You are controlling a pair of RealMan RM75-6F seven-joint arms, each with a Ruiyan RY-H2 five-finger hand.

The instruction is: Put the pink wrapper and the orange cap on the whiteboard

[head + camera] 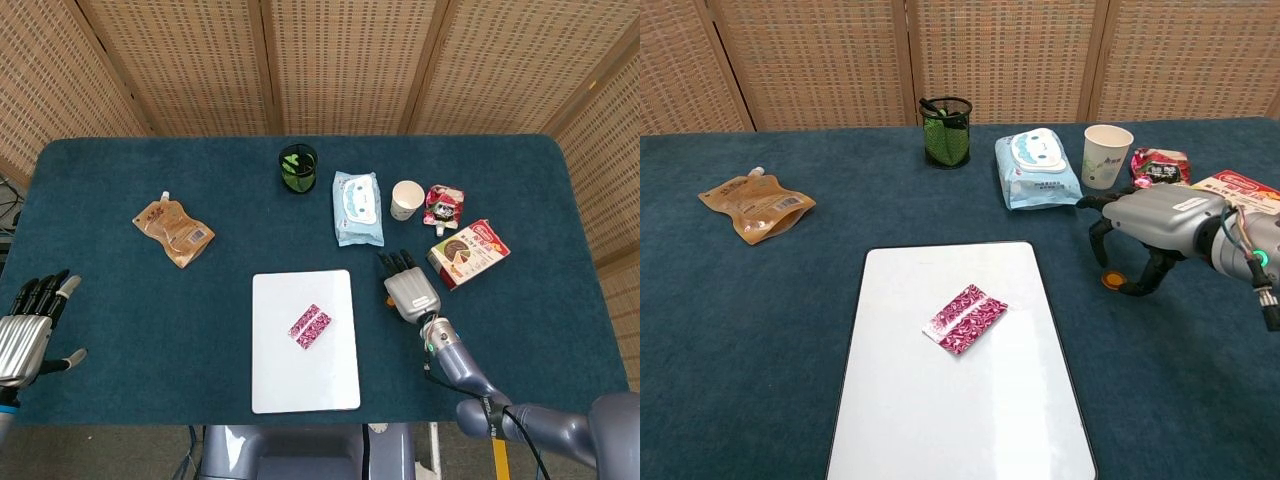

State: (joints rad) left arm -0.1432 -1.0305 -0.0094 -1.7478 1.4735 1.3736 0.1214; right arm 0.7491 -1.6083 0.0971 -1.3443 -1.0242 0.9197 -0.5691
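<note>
Nearest the robot, the whiteboard [960,400] lies on the blue worktop [760,330] with its long axis running away from the robot, and the pink wrapper [964,318] sits near its middle, so half the job looks done. The wrapper lies flat and slanted, its long axis running from near-left to far-right across the board.

Just right of the board, off it and on the cloth, is the orange cap [1112,280], a small round disc with no clear direction to it. That one is left to move. The right hand [1140,235] arches directly over it, fingers curled down around the cap with tips close to the cloth, but I can't tell if they touch or pinch it yet.

Far off at the left edge, the left hand [28,330] waits, fingers apart and holding nothing.
</note>
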